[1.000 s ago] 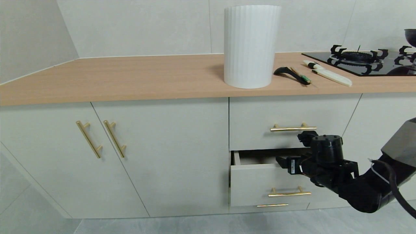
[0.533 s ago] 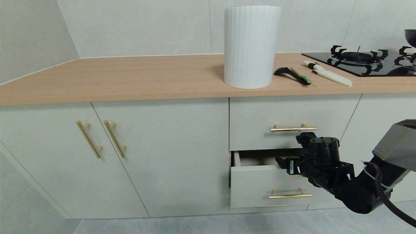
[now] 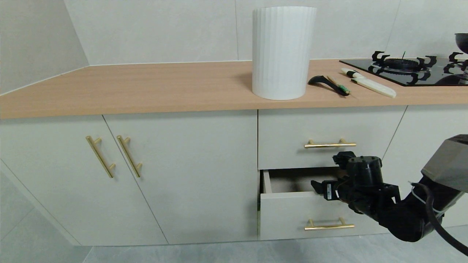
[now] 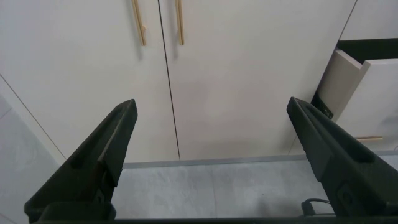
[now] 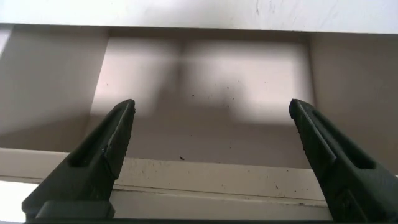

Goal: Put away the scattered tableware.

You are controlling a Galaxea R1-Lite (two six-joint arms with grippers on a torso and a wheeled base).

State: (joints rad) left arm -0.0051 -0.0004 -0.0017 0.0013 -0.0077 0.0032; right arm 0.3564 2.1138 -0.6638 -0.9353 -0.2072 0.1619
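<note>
Tableware, head view: a black spoon (image 3: 326,82), a thin stick with a green band (image 3: 339,86) and a white knife (image 3: 369,84) lie close together on the wooden countertop (image 3: 146,87), between the white ribbed container (image 3: 281,53) and the gas hob (image 3: 406,69).
Container, head view: stands upright; its inside cannot be seen.
Drawers, head view: the lower drawer (image 3: 292,213) is pulled partly out; the upper drawer (image 3: 321,131) above it is closed.
Right gripper, head view: the right gripper (image 3: 323,185) sits at the lower drawer's opening, just above its front panel.
Left wrist view: the left gripper (image 4: 211,158) has its fingers spread wide with nothing between them. It faces the double cabinet doors (image 4: 205,81), low near the floor (image 4: 211,193), with the open drawer's corner to one side.
Right wrist view: the right gripper's fingers are released and wide apart, grasping nothing.
Drawer interior, right wrist view: a pale bottom with a few dark specks, crossed by shadow, and the front panel's top edge nearest the camera.
</note>
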